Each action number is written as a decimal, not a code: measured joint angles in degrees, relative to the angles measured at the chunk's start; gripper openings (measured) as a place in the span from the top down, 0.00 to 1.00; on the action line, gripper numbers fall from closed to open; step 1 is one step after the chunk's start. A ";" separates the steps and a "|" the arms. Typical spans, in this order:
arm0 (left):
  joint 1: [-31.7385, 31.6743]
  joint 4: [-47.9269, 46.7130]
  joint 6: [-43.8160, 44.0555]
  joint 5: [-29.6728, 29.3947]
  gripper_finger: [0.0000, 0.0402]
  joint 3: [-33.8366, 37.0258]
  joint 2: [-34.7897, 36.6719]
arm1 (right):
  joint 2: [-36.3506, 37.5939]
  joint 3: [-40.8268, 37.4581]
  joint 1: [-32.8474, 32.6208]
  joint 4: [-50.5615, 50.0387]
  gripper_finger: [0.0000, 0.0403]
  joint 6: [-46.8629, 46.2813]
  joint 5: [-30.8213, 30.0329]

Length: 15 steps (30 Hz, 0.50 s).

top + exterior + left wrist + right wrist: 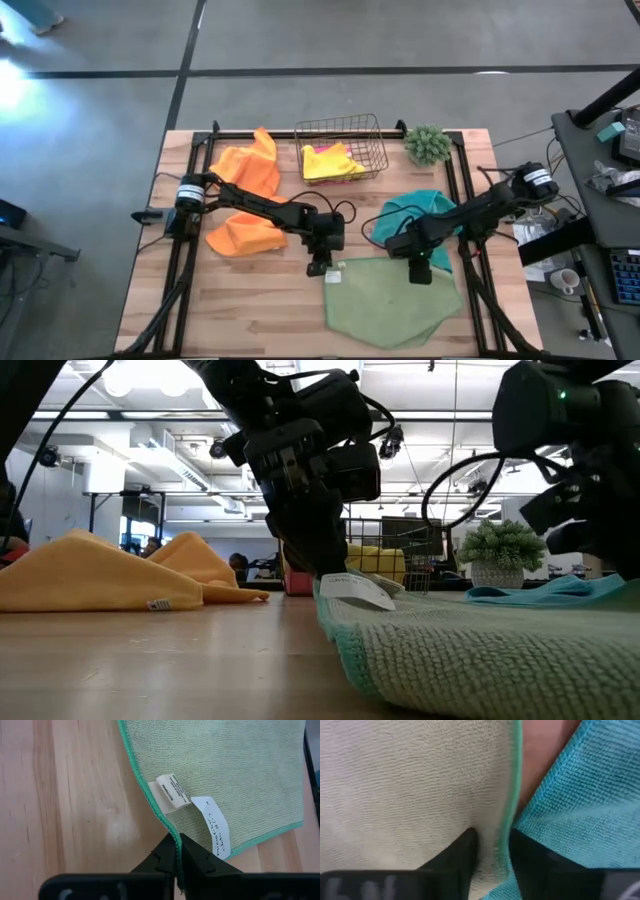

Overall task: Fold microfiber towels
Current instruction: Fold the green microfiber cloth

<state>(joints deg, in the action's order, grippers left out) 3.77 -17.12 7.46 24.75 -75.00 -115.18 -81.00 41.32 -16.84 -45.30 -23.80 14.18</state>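
Note:
The light green towel [385, 300] lies spread on the table's near half, its white tags [172, 795] near its far left corner. My left gripper [318, 265] is shut on that corner. My right gripper [420, 272] is closing over the towel's far edge, its fingers on either side of the green hem [512, 780]. The teal towel [415, 215] lies bunched just beyond it. Two orange towels [250, 170] [245, 235] lie at the left. A yellow towel [330, 162] and a bit of pink sit in the wire basket [340, 128]. My left gripper pinches the light green towel's green hem [172, 834] between its two fingers, just below the white tags near the far left corner. The fingers slant down from the table's left. The corner sits low by the tabletop and the rest lies flat. My right gripper straddles the hem [505, 847] from above; whether its fingers touch the cloth I cannot tell.
A small green fuzzy plant [428, 145] stands at the far right beside the basket. Bare wood [250, 300] lies to the left of the green towel. Black frame rails [180, 250] run along both table sides.

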 joint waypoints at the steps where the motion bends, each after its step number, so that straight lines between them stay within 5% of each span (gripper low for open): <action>1: -0.02 -0.02 0.00 0.01 1.00 0.00 0.00 | -0.41 0.16 0.00 -0.03 0.78 0.09 0.49; 5: -0.03 -0.27 -0.19 0.00 1.00 0.00 0.00 | -0.97 0.84 0.00 0.82 0.95 0.43 1.67; 15: -0.01 -6.65 -2.97 -1.89 1.00 -0.24 3.22 | 2.21 5.27 -0.15 -0.19 0.98 -5.10 2.13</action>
<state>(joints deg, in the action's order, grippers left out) 3.77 -23.78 4.49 22.87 -75.24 -111.95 -78.79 46.59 -16.99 -45.49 -28.91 16.31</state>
